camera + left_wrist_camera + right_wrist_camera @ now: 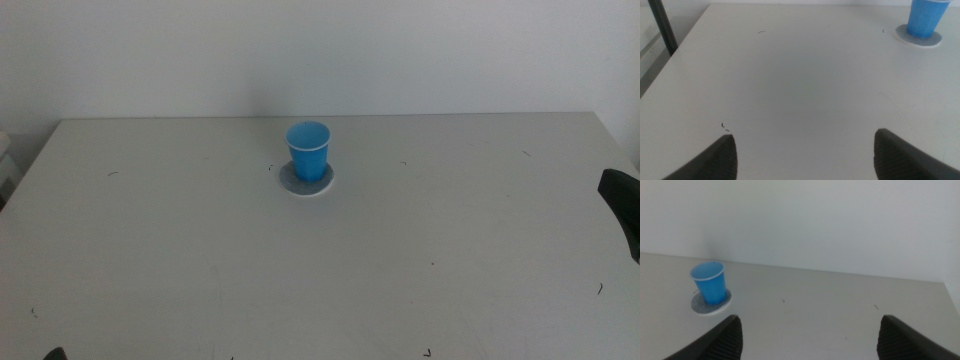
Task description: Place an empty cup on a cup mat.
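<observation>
A bright blue cup (309, 150) stands upright on a round grey cup mat (306, 182) at the middle back of the table. The cup is empty inside. It also shows in the left wrist view (925, 19) on the mat (919, 38), and in the right wrist view (709, 282) on the mat (711, 305). My left gripper (805, 152) is open and empty, low over the table's front left, far from the cup. My right gripper (810, 337) is open and empty; the right arm (622, 205) shows at the right edge.
The white table (320, 280) carries small dark scuff marks. A white wall rises behind it. A dark post (662, 27) stands past the table's left edge.
</observation>
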